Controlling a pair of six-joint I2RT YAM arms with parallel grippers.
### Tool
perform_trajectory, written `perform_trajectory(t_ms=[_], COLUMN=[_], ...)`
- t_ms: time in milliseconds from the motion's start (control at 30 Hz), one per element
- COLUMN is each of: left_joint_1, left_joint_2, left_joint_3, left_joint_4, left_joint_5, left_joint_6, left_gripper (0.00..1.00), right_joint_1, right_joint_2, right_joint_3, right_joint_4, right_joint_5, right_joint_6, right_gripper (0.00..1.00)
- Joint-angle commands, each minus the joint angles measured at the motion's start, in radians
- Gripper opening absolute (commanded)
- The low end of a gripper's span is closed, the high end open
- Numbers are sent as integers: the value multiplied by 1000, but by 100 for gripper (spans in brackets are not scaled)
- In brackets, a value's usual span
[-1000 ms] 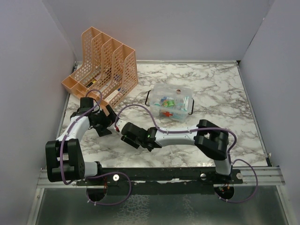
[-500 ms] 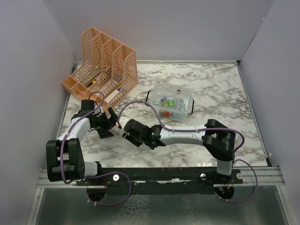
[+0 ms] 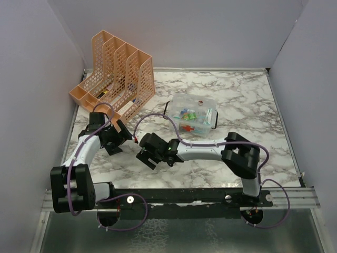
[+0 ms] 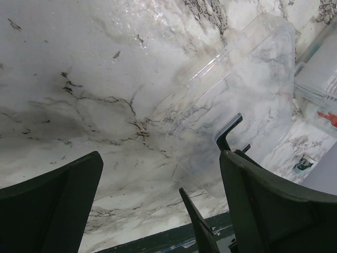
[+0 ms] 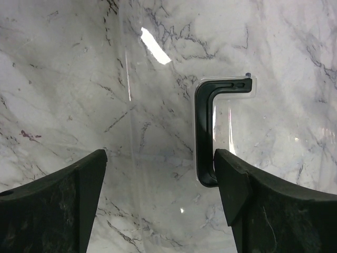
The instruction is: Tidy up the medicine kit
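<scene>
The medicine kit (image 3: 192, 118), a clear box with a red cross and black side handles, stands mid-table with small items inside; its corner shows in the left wrist view (image 4: 318, 79). Its see-through lid (image 4: 237, 100) lies flat on the marble, apart from the box, and is hard to make out from above. The lid's black handle piece (image 5: 204, 132) sits just inside my right gripper's right finger. My right gripper (image 5: 160, 155) is open over the lid (image 5: 158, 105). My left gripper (image 4: 160, 158) is open and empty at the lid's near edge. From above, the left gripper (image 3: 120, 138) and right gripper (image 3: 143, 152) face each other.
An orange mesh file rack (image 3: 116, 76) stands at the back left, close behind my left arm. Grey walls close in the marble table (image 3: 247, 100) on three sides. A dark slanted blade (image 4: 197, 224) shows low between my left fingers.
My right gripper has shifted slightly left and turned over the lid. My left gripper has drawn back a little toward the rack. The kit has not moved.
</scene>
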Motion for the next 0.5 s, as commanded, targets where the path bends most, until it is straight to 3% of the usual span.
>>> perform_trajectory(t_ms=[0,167,333,467], left_joint_1=[4,5,5,5], left_joint_2=[-4,21,54,77], left_joint_3=[4,15,27,16], left_joint_4=[0,2,10,34], left_joint_5=[-27,-5,68,140], left_joint_6=[-9,-5,19,35], left_gripper=[96,96,96,98], right_joint_1=[-10,-11,-11,-11], right_joint_2=[38,72,79,35], right_joint_3=[43,48,35,33], right_joint_4=[-17,-8,8,16], right_joint_5=[-15,7,1,-23], right_joint_6=[-15,-47,-82,-82], right_gripper=[82,80,60,55])
